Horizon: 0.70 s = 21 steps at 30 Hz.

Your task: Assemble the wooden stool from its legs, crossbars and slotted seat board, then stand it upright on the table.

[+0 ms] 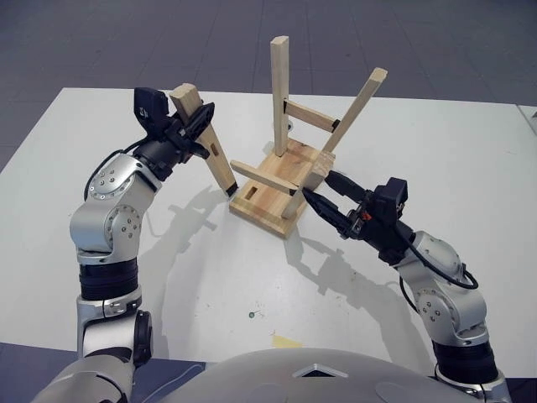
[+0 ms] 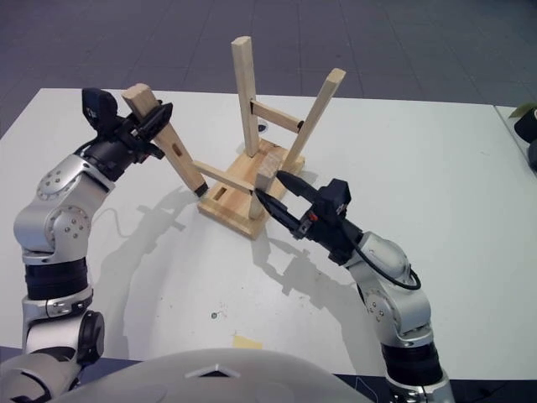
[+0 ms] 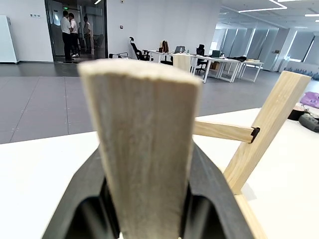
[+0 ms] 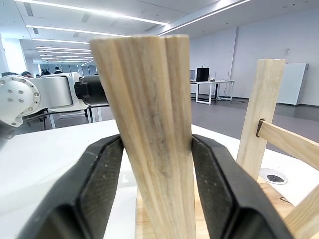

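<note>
The right gripper [image 1: 320, 190] pinches the near leg [image 4: 154, 124] at the seat's [image 1: 256, 207] corner. The seat lies flat, mid-table [image 1: 419, 151]. A crossbar [image 1: 264, 177] runs from that leg toward a tilted leg [image 1: 220, 168], clamped in the left gripper [image 1: 195, 122]. Behind, two far legs [image 1: 279, 92] stand up from the seat, bridged by another bar [image 1: 310, 117].

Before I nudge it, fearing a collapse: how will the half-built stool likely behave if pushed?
Probably stiff: seat board and upright legs look solid wood. Possibly tippy, as those legs rise tall above the flat board. The leg in the left end effector leans outward, so its joint may be loose.
</note>
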### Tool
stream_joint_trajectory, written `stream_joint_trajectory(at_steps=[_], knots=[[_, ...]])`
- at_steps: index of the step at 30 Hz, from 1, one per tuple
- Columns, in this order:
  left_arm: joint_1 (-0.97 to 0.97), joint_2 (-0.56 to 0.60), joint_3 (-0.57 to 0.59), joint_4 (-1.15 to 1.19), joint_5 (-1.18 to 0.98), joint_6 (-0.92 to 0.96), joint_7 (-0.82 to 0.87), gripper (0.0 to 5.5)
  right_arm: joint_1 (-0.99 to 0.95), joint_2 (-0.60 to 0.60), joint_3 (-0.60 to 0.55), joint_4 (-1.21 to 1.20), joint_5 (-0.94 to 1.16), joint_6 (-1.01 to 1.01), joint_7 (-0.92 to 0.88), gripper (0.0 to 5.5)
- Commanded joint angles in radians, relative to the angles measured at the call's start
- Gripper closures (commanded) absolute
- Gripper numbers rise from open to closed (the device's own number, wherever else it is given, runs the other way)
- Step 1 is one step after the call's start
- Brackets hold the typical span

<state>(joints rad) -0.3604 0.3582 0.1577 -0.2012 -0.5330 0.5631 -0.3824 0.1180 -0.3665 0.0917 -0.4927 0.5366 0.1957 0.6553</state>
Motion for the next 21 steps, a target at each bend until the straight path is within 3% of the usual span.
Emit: stream_joint_trajectory(at_steps=[1, 6, 21], knots=[[0.009, -0.005, -0.074, -0.036, 0.054, -0.026, -0.015, 4.46, 0.056, -0.013, 0.046, 0.067, -0.060, 0.042, -0.011, 3.31], [0.064, 0.019, -0.158, -0.084, 0.124, -0.059, -0.058, 4.46, 0.050, -0.014, 0.070, 0.079, -0.070, 0.025, -0.017, 3.31], [0.122, 0.076, -0.171, -0.062, 0.164, -0.116, -0.144, 4.46, 0.057, -0.021, 0.089, 0.115, -0.078, -0.010, -0.007, 3.32]])
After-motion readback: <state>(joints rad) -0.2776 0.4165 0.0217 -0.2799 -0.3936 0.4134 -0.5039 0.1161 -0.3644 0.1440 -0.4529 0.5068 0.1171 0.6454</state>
